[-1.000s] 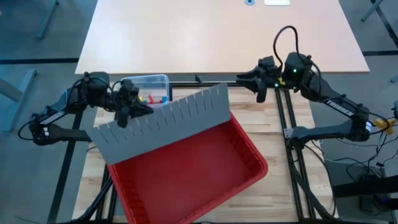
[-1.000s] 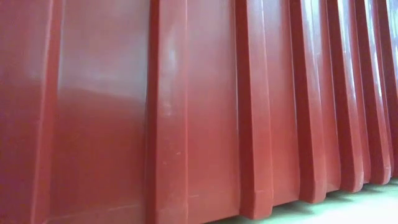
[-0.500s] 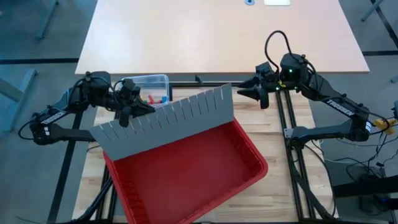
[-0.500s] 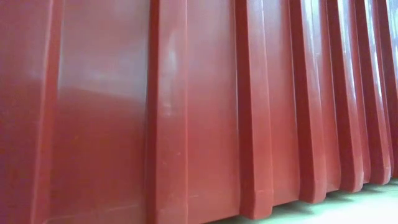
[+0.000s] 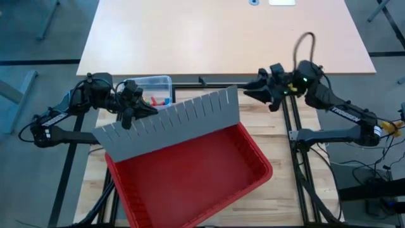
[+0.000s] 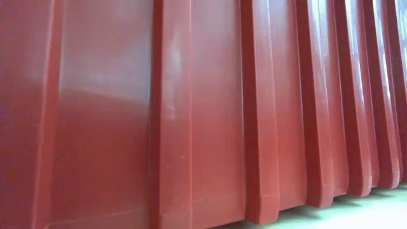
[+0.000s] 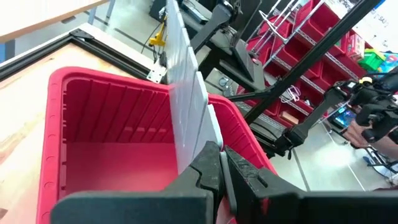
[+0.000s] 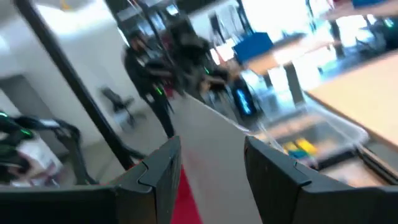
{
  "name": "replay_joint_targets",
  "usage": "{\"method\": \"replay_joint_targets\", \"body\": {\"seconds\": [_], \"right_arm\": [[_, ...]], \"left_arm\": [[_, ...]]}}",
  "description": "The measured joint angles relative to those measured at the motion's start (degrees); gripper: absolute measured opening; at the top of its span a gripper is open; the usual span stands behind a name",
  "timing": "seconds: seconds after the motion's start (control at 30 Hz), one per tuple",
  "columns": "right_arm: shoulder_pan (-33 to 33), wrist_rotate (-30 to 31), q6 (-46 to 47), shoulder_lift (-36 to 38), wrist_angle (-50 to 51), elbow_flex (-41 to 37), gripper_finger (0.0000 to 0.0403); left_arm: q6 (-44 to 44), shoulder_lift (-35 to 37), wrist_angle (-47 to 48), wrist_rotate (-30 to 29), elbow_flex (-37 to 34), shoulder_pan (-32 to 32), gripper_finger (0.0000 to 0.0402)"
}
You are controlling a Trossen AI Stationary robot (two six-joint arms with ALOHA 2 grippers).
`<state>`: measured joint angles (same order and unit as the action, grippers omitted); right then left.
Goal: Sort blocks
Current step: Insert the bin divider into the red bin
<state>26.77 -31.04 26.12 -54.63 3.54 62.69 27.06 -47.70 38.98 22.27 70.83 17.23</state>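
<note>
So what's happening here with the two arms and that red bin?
The left gripper is shut on the long edge of a grey divider, holding it over the red bin. The right gripper, open, is by the divider's right end without touching it. The blocks sit in a clear tub behind the bin, not yet sorted.

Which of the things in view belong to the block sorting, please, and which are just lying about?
Belong: blocks in the clear tub; left gripper, shut on the grey divider panel; right gripper, open; red bin.
Lying about: pale tabletop.
</note>
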Motion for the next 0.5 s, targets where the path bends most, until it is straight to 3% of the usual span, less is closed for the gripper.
{"method": "replay_joint_targets", "body": {"seconds": [0.17,0.3,0.37,0.5], "right_arm": [[-1.7,4.1,4.9,8.5,-2.7,-10.2,0.0143],[-3.9,11.5,7.2,14.7,-7.3,-18.0,0.0143],[-4.3,14.8,7.3,15.1,-10.5,-20.2,0.0146],[-4.1,14.2,6.9,11.5,-14.9,-21.1,0.0148]], "left_arm": [[0.6,0.0,0.0,-0.2,0.0,0.0,0.0],[0.9,0.0,0.0,-0.2,0.0,0.0,0.0],[1.2,0.0,0.0,-0.2,0.0,0.0,0.0],[2.0,0.0,0.0,-0.2,0.0,0.0,0.0]]}}
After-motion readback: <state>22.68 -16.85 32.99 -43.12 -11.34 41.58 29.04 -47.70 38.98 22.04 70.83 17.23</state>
